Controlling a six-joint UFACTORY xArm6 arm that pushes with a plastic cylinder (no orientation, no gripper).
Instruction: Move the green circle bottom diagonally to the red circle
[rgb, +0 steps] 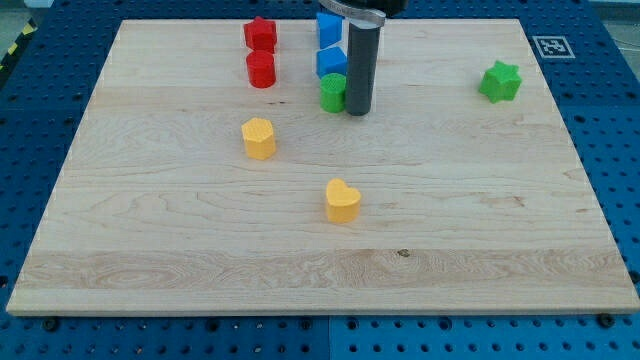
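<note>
The green circle (332, 93) stands on the wooden board near the view's top centre. My tip (359, 111) is right beside it on its right, touching or nearly touching it. The red circle (261, 69) stands to the green circle's left and slightly higher. A red star-like block (261, 33) sits just above the red circle.
Two blue blocks (331, 60) (329, 27) stand just above the green circle, partly hidden by the rod. A green star (500, 81) is at the view's right. A yellow hexagon-like block (259, 137) and a yellow heart (342, 200) lie lower.
</note>
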